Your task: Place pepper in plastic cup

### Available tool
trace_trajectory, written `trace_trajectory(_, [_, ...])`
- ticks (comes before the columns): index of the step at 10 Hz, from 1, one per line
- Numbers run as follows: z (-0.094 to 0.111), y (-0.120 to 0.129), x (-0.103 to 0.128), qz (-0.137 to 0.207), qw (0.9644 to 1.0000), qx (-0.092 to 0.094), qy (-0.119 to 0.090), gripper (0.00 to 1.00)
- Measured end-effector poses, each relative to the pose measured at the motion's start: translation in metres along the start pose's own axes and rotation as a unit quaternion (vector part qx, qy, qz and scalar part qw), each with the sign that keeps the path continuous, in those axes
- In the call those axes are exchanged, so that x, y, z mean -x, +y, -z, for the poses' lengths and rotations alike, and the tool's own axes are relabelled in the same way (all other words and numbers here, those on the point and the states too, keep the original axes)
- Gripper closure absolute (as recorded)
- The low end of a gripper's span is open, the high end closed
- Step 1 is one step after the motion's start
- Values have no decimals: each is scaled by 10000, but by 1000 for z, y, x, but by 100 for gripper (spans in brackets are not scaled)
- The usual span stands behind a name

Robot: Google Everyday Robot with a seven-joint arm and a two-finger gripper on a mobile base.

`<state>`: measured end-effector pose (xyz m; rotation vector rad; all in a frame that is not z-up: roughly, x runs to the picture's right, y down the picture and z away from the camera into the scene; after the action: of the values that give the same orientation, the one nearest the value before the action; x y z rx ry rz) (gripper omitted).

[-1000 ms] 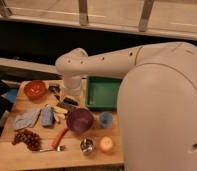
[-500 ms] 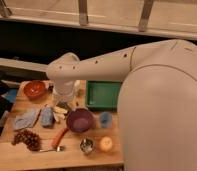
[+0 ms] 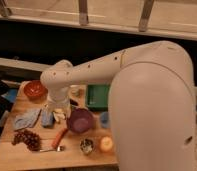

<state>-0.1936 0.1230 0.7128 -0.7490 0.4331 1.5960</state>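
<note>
The red-orange pepper (image 3: 59, 137) lies on the wooden table (image 3: 12, 155), left of and in front of the purple bowl (image 3: 80, 120). The light-blue plastic cup (image 3: 104, 119) stands right of the purple bowl, partly hidden by my white body. My gripper (image 3: 58, 115) hangs from the white arm, pointing down just left of the purple bowl and well behind the pepper. It is above the table, apart from the pepper.
An orange bowl (image 3: 34, 90) sits at the back left and a green tray (image 3: 97, 96) at the back. Blue cloths (image 3: 27, 120), dark grapes (image 3: 27, 138), a spoon (image 3: 51, 148), a small metal cup (image 3: 86, 145) and an orange-yellow round object (image 3: 106, 144) lie around.
The arm has swung left and a little toward the front, bringing the gripper closer to the pepper but still well behind it. The objects have not moved.
</note>
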Motion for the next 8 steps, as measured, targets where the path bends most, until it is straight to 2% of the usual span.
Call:
trace_trajectory(3, [-23, 28, -28, 294, 9992, 125, 247, 34])
trace_trajectory(5, [-43, 41, -42, 437, 9980, 126, 447, 34])
trace_trajectory(8, [-72, 36, -44, 354, 9972, 7, 665, 34])
